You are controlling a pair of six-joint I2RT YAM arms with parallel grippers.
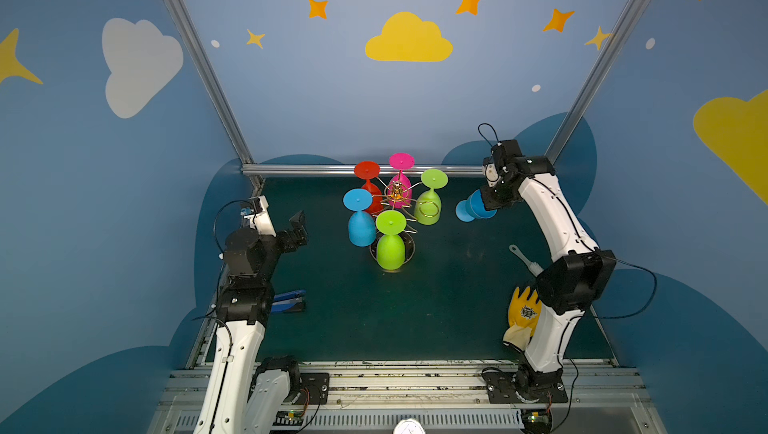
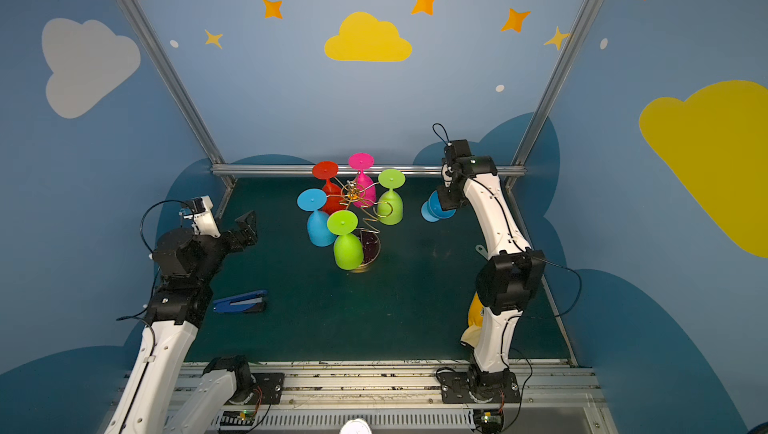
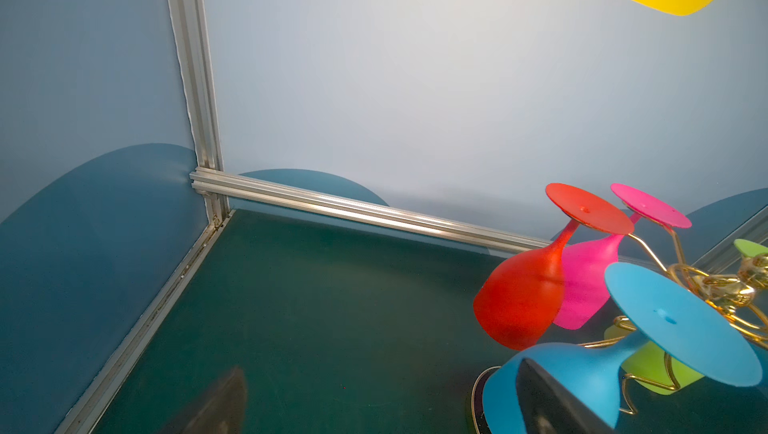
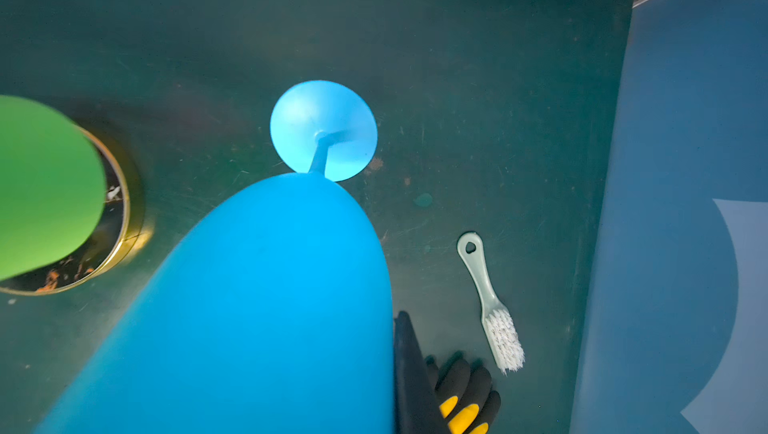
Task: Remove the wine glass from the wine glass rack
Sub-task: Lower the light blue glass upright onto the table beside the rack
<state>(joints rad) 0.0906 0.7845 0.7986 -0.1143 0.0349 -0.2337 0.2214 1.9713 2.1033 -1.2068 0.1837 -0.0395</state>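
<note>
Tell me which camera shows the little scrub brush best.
The right wrist view: the brush shows whole, holed handle and white bristles unobstructed. In both top views the right arm hides part of it, leaving the handle and some bristles, or only the handle tip. The left wrist view misses it.

The blue wine glass [image 4: 257,307] I hold looks like smooth, matt plastic. The wine glass rack [image 1: 395,192] is shiny gold wire; its base [image 4: 118,241] is a dark mirror rimmed in gold. The table [image 1: 415,320] is matt green and scuffed. The brush [image 4: 484,282] is pale plastic.
</note>
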